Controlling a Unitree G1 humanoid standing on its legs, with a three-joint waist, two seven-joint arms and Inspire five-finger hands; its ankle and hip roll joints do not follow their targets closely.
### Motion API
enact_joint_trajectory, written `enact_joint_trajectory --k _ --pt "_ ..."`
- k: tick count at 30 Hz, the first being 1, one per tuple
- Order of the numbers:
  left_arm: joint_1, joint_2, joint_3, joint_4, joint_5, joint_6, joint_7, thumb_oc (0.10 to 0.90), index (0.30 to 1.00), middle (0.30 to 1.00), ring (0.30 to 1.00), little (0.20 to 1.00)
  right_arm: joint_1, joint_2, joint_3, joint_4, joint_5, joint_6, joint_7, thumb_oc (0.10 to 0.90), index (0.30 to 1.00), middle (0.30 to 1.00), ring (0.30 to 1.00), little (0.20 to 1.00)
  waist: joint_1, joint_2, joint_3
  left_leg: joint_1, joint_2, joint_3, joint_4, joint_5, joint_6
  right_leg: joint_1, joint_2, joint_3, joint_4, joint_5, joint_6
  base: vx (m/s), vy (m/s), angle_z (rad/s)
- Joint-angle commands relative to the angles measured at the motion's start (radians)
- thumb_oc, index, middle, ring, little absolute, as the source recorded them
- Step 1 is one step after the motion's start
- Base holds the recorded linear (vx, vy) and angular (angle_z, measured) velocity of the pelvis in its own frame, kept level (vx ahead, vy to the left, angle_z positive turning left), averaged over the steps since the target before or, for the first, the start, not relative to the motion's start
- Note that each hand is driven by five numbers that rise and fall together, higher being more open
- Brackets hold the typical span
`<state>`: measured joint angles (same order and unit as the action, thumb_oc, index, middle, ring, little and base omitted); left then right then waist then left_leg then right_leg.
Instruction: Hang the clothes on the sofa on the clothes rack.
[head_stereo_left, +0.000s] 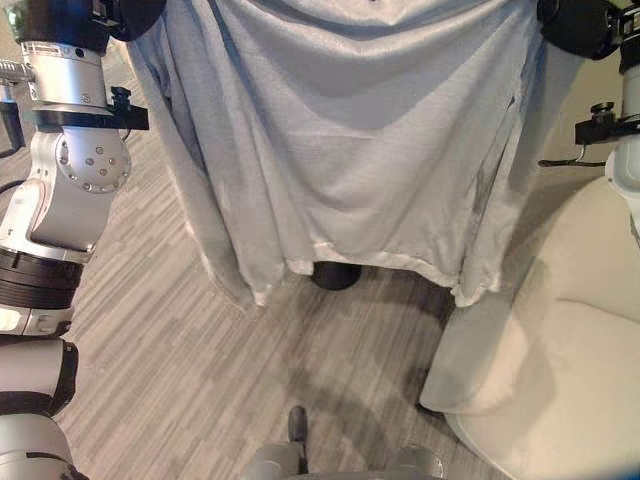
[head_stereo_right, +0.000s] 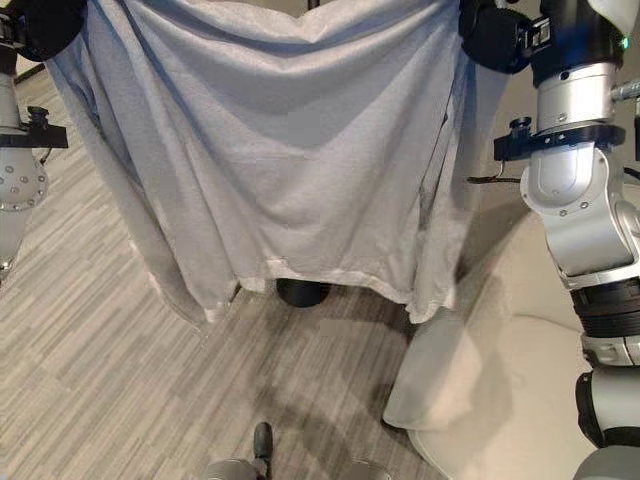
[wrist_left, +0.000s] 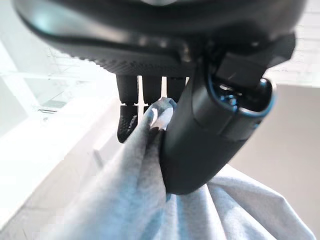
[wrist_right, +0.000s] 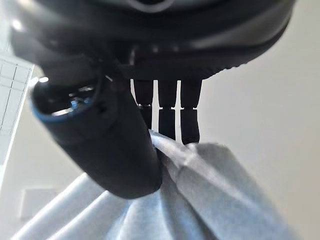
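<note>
A light grey garment (head_stereo_left: 360, 150) hung spread out in the air in front of the robot, held up by its two upper corners. The left hand (wrist_left: 200, 125) gripped one corner: in the left wrist view the thumb was pressed against the fingers (wrist_left: 127, 112) with a bunched fold of the grey cloth pinched between them, the rest of the fabric falling away below. The right hand (wrist_right: 115, 145) gripped the other corner the same way, its thumb closed against its fingers (wrist_right: 167, 112) with a peak of cloth caught between them.

In the head views the two hands sat high and wide apart at the upper corners, the left hand at the upper left and the right hand (head_stereo_right: 495, 35) at the upper right, so the cloth sagged slightly in the middle along its top edge. The garment's body dropped straight down to a hemmed lower edge that hung clear of the floor (head_stereo_left: 200, 370), with a sleeve trailing down on each side, a little lower than the hem. The floor was grey, wood-grained plank. A small dark round object (head_stereo_left: 335, 274) showed on the floor just under the hem; what it was could not be told.

A cream sofa (head_stereo_left: 570, 370) stood at the robot's right, its cushion edge near the garment's right sleeve. The garment was off the sofa entirely.
</note>
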<state>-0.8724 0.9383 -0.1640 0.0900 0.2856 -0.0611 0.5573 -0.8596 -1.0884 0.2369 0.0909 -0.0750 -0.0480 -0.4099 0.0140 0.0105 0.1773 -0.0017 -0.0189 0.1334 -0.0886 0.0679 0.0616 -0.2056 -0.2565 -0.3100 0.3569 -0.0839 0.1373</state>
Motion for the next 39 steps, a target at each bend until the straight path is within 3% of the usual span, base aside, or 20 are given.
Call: enact_joint_trajectory --k 1,4,7,12,15,17,18,20,21,23,26,31,33,39 --pt "-0.072 0.019 0.068 -0.051 0.045 -0.029 0.035 0.400 0.300 0.300 0.300 0.300 -0.127 -0.081 -0.076 0.066 -0.049 -0.021 -0.090 0.400 0.300 0.300 0.300 0.300 -0.031 -0.044 -0.106 0.048 0.048 0.024 0.001 -0.131 -0.133 0.127 0.102 0.114 -0.410 0.176 0.030 0.17 -0.050 0.08" --pt "-0.065 -0.017 0.078 -0.061 0.033 -0.038 0.028 0.400 0.300 0.300 0.300 0.300 -0.124 -0.080 -0.080 0.047 -0.051 -0.022 -0.072 0.400 0.300 0.300 0.300 0.300 -0.022 -0.057 -0.127 0.059 0.041 0.023 0.001 -0.132 -0.129 0.155 0.107 0.130 -0.444 0.205 0.027 0.20 -0.125 0.82" --pt "-0.021 -0.057 0.095 -0.063 0.021 -0.044 0.005 0.400 0.300 0.300 0.300 0.300 -0.086 -0.082 -0.110 0.042 -0.035 -0.029 -0.060 0.400 0.300 0.300 0.300 0.300 -0.028 -0.055 -0.167 0.076 0.060 0.024 0.001 -0.134 -0.142 0.189 0.127 0.112 -0.444 0.172 0.018 0.21 -0.190 0.25" --pt "-0.017 -0.072 0.082 -0.055 0.013 -0.040 -0.007 0.400 0.300 0.300 0.300 0.300 -0.040 -0.080 -0.142 0.048 -0.013 -0.040 -0.051 0.400 0.300 0.300 0.300 0.300 -0.040 -0.060 -0.179 0.133 0.099 0.023 0.001 -0.128 -0.166 0.236 0.161 0.101 -0.444 0.127 -0.002 0.12 -0.195 0.14" --pt "-0.036 -0.071 0.069 -0.048 0.005 -0.038 -0.010 0.400 0.300 0.300 0.300 0.300 -0.066 -0.094 -0.125 0.058 0.000 -0.044 -0.051 0.400 0.300 0.300 0.300 0.300 -0.036 -0.079 -0.159 0.111 0.111 0.011 0.094 -0.117 -0.174 0.260 0.170 0.109 -0.444 0.117 -0.019 0.02 -0.149 -0.18" --pt "-0.053 -0.069 0.055 -0.043 -0.012 -0.041 -0.010 0.400 0.300 0.300 0.300 0.300 -0.104 -0.103 -0.097 0.076 0.014 -0.045 -0.051 0.400 0.300 0.300 0.300 0.300 -0.022 -0.094 -0.140 0.074 0.100 -0.046 0.195 -0.111 -0.175 0.276 0.179 0.129 -0.444 0.109 -0.033 0.00 -0.123 -0.10" --pt "-0.067 -0.067 0.049 -0.028 -0.023 -0.041 -0.005 0.400 0.300 0.300 0.300 0.300 -0.134 -0.107 -0.071 0.101 0.023 -0.048 -0.052 0.400 0.300 0.300 0.300 0.300 -0.019 -0.100 -0.124 0.037 0.090 -0.075 0.243 -0.114 -0.178 0.283 0.178 0.128 -0.444 0.105 -0.038 -0.01 -0.076 -0.05" --pt "-0.100 -0.053 0.023 -0.004 -0.021 -0.031 0.003 0.400 0.300 0.300 0.300 0.300 -0.199 -0.126 -0.016 0.142 0.038 -0.043 -0.047 0.400 0.300 0.300 0.300 0.300 -0.015 -0.111 -0.121 -0.022 0.080 -0.102 0.180 -0.132 -0.163 0.289 0.173 0.126 -0.444 0.108 -0.031 0.02 -0.004 -0.02" --pt "-0.131 -0.038 -0.008 0.030 -0.021 -0.027 0.015 0.400 0.300 0.300 0.300 0.300 -0.260 -0.133 0.043 0.199 0.040 -0.040 -0.063 0.400 0.300 0.300 0.300 0.300 -0.007 -0.111 -0.120 -0.065 0.074 -0.099 0.101 -0.063 -0.166 0.288 0.173 0.125 -0.444 0.108 -0.029 0.08 0.079 0.06" --pt "-0.161 -0.027 -0.027 0.081 -0.028 -0.020 0.023 0.400 0.300 0.300 0.300 0.300 -0.310 -0.095 0.089 0.251 0.077 -0.039 -0.051 0.400 0.300 0.300 0.300 0.300 -0.001 -0.088 -0.140 -0.029 0.074 -0.099 0.001 -0.042 -0.170 0.285 0.186 0.144 -0.444 0.096 -0.020 0.14 0.120 -0.26" --pt "-0.261 -0.003 -0.137 0.204 -0.041 -0.016 0.010 0.400 0.300 0.300 0.300 0.300 -0.470 -0.065 0.256 0.408 0.119 -0.027 -0.029 0.400 0.300 0.300 0.300 0.300 -0.012 -0.068 -0.189 0.018 0.072 -0.046 0.001 -0.067 -0.177 0.285 0.164 0.149 -0.444 0.105 -0.009 0.16 0.149 -0.63" --pt "-0.496 0.032 -0.339 0.419 -0.062 0.004 0.010 0.400 0.300 0.300 0.300 0.300 -0.722 0.000 0.477 0.620 0.145 -0.012 -0.021 0.400 0.300 0.300 0.300 0.300 -0.011 -0.059 -0.190 0.021 0.073 -0.008 0.001 -0.075 -0.170 0.265 0.149 0.160 -0.444 0.122 0.013 0.07 0.075 -0.13" --pt "-0.509 0.032 -0.346 0.429 -0.065 0.001 0.012 0.400 0.300 0.300 0.300 0.300 -0.735 0.002 0.485 0.629 0.148 -0.014 -0.021 0.400 0.300 0.300 0.300 0.300 -0.010 -0.058 -0.187 0.019 0.073 -0.007 0.001 -0.075 -0.170 0.263 0.149 0.161 -0.444 0.122 0.013 0.00 0.000 0.00" --pt "-0.702 -0.015 -0.558 0.654 -0.093 0.002 -0.033 0.400 0.300 0.300 0.300 0.300 -0.908 0.101 0.659 0.862 0.124 0.010 0.009 0.400 0.300 0.300 0.300 0.300 -0.021 -0.053 -0.176 -0.021 0.079 0.009 0.001 -0.065 -0.177 0.214 0.144 0.152 -0.444 0.135 0.028 0.00 0.004 -0.03"
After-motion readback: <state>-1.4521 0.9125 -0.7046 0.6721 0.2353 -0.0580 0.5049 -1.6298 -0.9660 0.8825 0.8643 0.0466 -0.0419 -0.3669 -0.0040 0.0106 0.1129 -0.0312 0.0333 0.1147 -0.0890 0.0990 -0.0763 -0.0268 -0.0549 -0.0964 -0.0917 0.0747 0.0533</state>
